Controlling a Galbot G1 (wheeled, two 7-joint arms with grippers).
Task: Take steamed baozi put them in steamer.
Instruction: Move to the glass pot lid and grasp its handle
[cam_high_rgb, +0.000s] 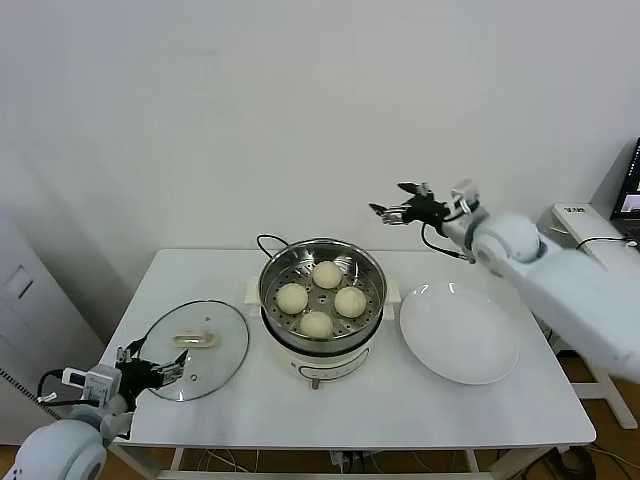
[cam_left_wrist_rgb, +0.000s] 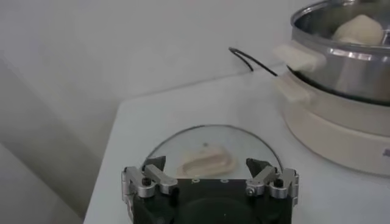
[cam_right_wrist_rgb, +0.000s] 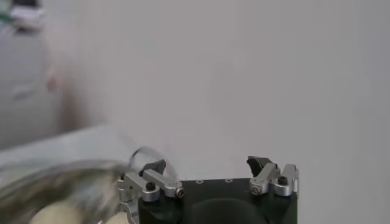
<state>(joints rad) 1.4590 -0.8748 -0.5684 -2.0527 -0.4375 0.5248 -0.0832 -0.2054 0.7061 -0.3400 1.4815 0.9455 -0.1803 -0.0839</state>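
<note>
Four baozi (cam_high_rgb: 321, 298) sit in the steamer (cam_high_rgb: 322, 300) at mid-table (cam_high_rgb: 400, 420). Right gripper (cam_high_rgb: 395, 200) hangs beyond the far edge, jaws spread, empty. Left gripper (cam_high_rgb: 150, 365), jaws spread, hovers at the lid's (cam_high_rgb: 200, 350) near-left rim. The plate (cam_high_rgb: 460, 332) lies right.

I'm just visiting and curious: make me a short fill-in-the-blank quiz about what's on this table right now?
1. The steamer holds ____ baozi.
2. The white plate has ____ baozi on it.
3. The glass lid lies on the table on the robot's ____ side of the steamer.
4. The right gripper is up in the air, its jaws ____.

Missing words: four; no; left; open
</note>
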